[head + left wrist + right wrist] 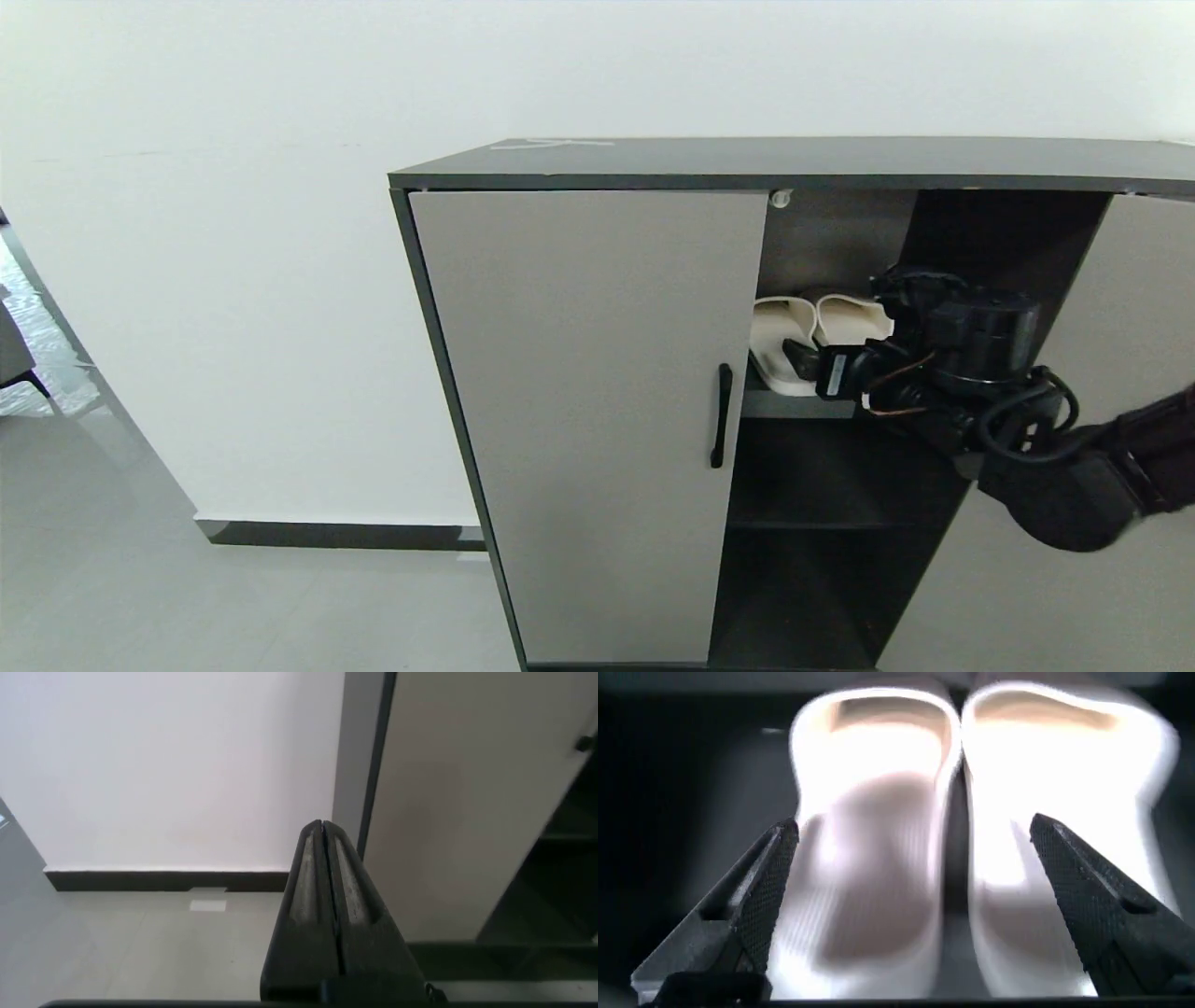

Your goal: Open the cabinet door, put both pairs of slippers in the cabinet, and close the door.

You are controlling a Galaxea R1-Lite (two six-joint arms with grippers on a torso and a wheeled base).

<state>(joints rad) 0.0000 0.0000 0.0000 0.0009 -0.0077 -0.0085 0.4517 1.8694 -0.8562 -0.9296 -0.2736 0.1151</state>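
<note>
The dark cabinet [784, 161] has its left grey door [588, 420] closed and its right door [1130, 308] swung open. A pair of cream slippers [812, 336] lies side by side on the upper shelf [794, 403]. My right gripper [810, 364] is at the shelf's front, open, with its fingers [752, 905] spread to either side of the slippers [971, 840] and touching neither. My left gripper [322, 896] is shut on nothing, low beside the cabinet, pointing toward the wall and floor.
Lower shelves [822, 504] of the cabinet are dark and hold nothing I can make out. A black handle [721, 415] runs down the closed door's edge. White wall [233, 280] and grey floor [187, 597] lie to the left of the cabinet.
</note>
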